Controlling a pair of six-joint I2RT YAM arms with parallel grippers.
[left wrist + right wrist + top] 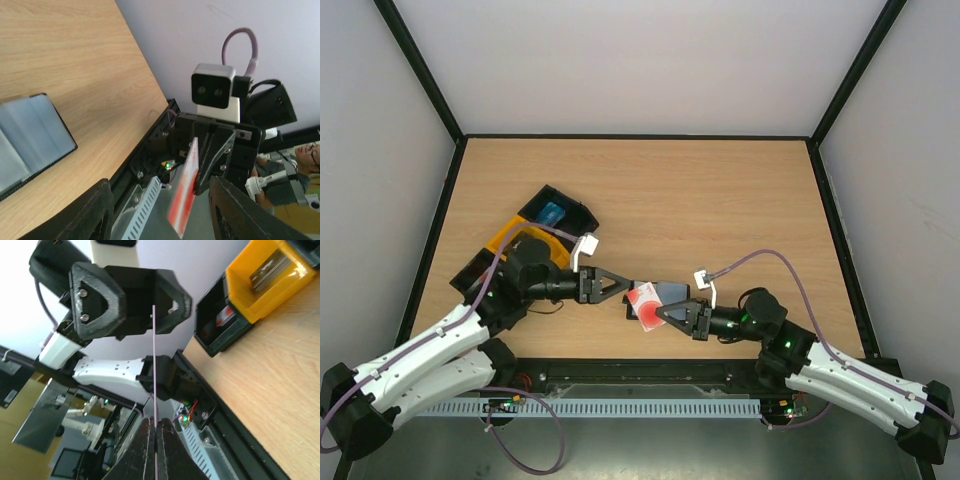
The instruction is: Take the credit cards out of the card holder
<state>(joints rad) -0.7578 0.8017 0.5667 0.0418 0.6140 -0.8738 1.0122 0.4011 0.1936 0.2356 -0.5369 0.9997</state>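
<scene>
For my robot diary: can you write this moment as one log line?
left claw: open | right claw: shut on red card | card holder: on table

We see soft, even light from above in the top view, the table (720, 200) bright with only faint shadows. Up close, the left claw's fingers (92, 215) and the right claw's fingers (142, 455) are dark and blurred. The red card (184, 200) looks slightly soft, and the pale wall (210, 260) is washed out.

Place: robotics lab (boxed-in test cell)
Walls: white panels (640, 60) beyond the left gripper (628, 287)
Floor: wooden table (720, 200) beneath it
</scene>
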